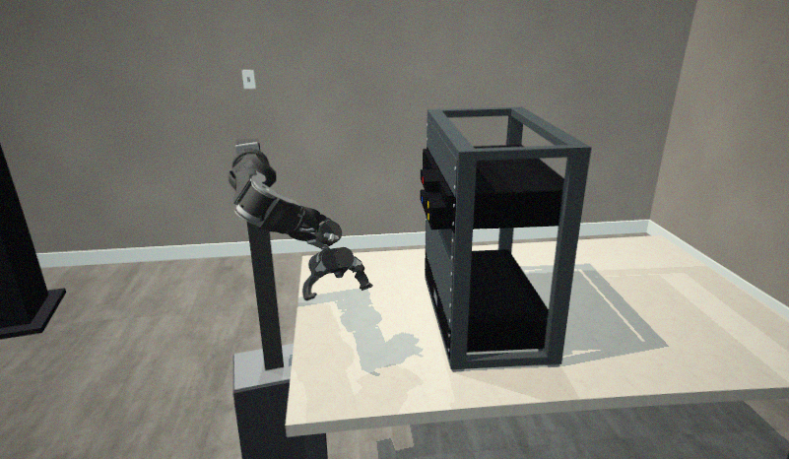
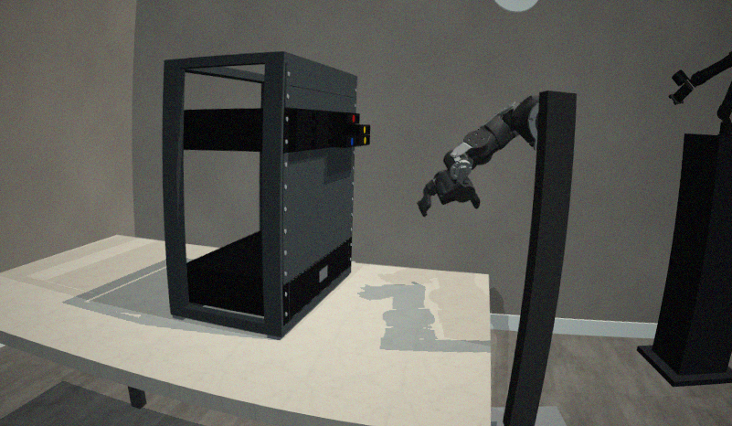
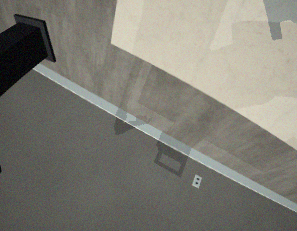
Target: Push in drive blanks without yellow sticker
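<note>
While hanging well left of the rack (image 1: 464, 228), the gripper (image 1: 337, 287) is spreading wide, pinching nothing; stickers (image 2: 364, 129) seemingly yellow, red, blue.

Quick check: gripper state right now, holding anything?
Gripper: open wide, holding nothing, hanging in the air apart from the rack.

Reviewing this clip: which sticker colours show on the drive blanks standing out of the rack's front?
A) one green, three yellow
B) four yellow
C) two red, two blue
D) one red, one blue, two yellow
D: the exterior view shows a red sticker, a blue sticker and two yellow stickers on the storage chassis near the top of the rack.
</note>
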Controlling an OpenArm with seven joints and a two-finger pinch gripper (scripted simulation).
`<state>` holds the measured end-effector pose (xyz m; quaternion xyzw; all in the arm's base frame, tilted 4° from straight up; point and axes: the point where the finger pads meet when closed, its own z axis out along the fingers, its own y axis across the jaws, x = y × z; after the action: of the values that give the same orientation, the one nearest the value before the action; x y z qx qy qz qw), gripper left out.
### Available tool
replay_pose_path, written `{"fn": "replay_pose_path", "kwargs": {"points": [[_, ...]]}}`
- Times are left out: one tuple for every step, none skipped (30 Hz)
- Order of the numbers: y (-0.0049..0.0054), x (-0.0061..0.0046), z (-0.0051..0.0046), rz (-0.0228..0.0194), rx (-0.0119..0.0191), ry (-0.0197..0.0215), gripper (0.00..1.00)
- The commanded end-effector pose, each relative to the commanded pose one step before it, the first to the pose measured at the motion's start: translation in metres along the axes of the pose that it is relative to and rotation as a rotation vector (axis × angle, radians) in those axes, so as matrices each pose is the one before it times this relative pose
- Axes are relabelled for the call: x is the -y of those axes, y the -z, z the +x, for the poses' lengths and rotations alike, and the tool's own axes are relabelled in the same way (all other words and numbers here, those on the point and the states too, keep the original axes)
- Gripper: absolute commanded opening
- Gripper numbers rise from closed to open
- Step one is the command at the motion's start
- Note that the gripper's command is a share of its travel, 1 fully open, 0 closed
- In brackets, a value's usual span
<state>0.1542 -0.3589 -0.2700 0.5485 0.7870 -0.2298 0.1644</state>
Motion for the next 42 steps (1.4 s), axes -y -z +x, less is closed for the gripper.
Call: {"fn": "replay_pose_path", "kwargs": {"points": [[0.0004, -0.00038, -0.000739, -0.00168, 0.00164, -0.00156, 1.0], [0.0, 0.0, 0.0, 0.0, 0.0, 0.0, 1.0], [0.0, 0.0, 0.0, 0.0, 0.0, 0.0, 1.0], [0.0, 0.0, 0.0, 0.0, 0.0, 0.0, 1.0], [0.0, 0.0, 0.0, 0.0, 0.0, 0.0, 1.0], [0.0, 0.0, 0.0, 0.0, 0.0, 0.0, 1.0], [0.0, 0.0, 0.0, 0.0, 0.0, 0.0, 1.0], [0.0, 0.0, 0.0, 0.0, 0.0, 0.0, 1.0], [0.0, 0.0, 0.0, 0.0, 0.0, 0.0, 1.0], [0.0, 0.0, 0.0, 0.0, 0.0, 0.0, 1.0], [0.00001, -0.00002, 0.0, -0.00007, 0.0, -0.00001, 1.0], [0.00003, -0.00011, 0.000004, -0.00047, -0.00002, -0.00007, 1.0], [0.00009, -0.0003, 0.00001, -0.00126, -0.00006, -0.00019, 1.0], [0.00017, -0.00058, 0.00002, -0.0024, -0.00012, -0.00036, 1.0], [0.00028, -0.00094, 0.000032, -0.00387, -0.0002, -0.00058, 1.0], [0.00012, -0.00085, 0.000444, -0.00383, -0.00097, 0.00039, 1.0], [0.00023, -0.00106, 0.000416, -0.00458, -0.00096, 0.00005, 1.0], [0.00027, -0.0009, 0.00033, -0.00364, -0.00078, -0.00033, 1.0], [0.00031, -0.00103, 0.00027, -0.00425, -0.00067, -0.00071, 1.0], [0.00037, -0.00131, 0.000398, -0.00531, -0.00098, -0.00078, 1.0], [0.00047, -0.00169, 0.000648, -0.0067, -0.00159, -0.00023, 1.0], [0.00056, -0.00199, 0.000826, -0.00792, -0.0021, 0.00006, 1.0], [0.00063, -0.00218, 0.000813, -0.00884, -0.00211, -0.00018, 1.0], [0.00068, -0.00242, 0.000814, -0.00986, -0.0021, -0.00045, 1.0], [0.00075, -0.00272, 0.000909, -0.01109, -0.00232, -0.00054, 1.0], [0.0, 0.0, 0.0, 0.0, 0.0, 0.0, 1.0], [0.0, 0.0, 0.0, 0.0, 0.0, 0.0, 1.0], [0.00075, -0.00259, 0.000419, -0.01121, -0.00131, -0.00058, 1.0], [0.00106, -0.0038, 0.001857, -0.01507, -0.00449, -0.00036, 1.0], [0.00098, -0.00361, 0.00134, -0.01479, -0.00373, -0.00069, 1.0], [0.00105, -0.00392, 0.001419, -0.01616, -0.00381, -0.00088, 1.0], [0.00109, -0.00422, 0.001469, -0.01744, -0.00384, -0.0012, 1.0], [0.00113, -0.0045, 0.001554, -0.01865, -0.0041, -0.00144, 1.0], [0.00126, -0.00484, 0.001824, -0.0202, -0.00486, -0.00126, 1.0], [0.0013, -0.0051, 0.00195, -0.02134, -0.00535, -0.00147, 1.0], [0.00131, -0.00533, 0.002089, -0.02231, -0.006, -0.00201, 1.0], [0.00135, -0.00557, 0.002229, -0.02341, -0.00652, -0.00245, 1.0], [0.00138, -0.0058, 0.002346, -0.02451, -0.00693, -0.00289, 1.0], [0.0014, -0.00601, 0.002458, -0.02557, -0.00733, -0.00334, 1.0], [0.00142, -0.00621, 0.002564, -0.02657, -0.00775, -0.0038, 1.0], [0.00143, -0.00639, 0.002606, -0.02752, -0.00782, -0.00485, 1.0], [0.00144, -0.00655, 0.002628, -0.0284, -0.00781, -0.00599, 1.0]]}}
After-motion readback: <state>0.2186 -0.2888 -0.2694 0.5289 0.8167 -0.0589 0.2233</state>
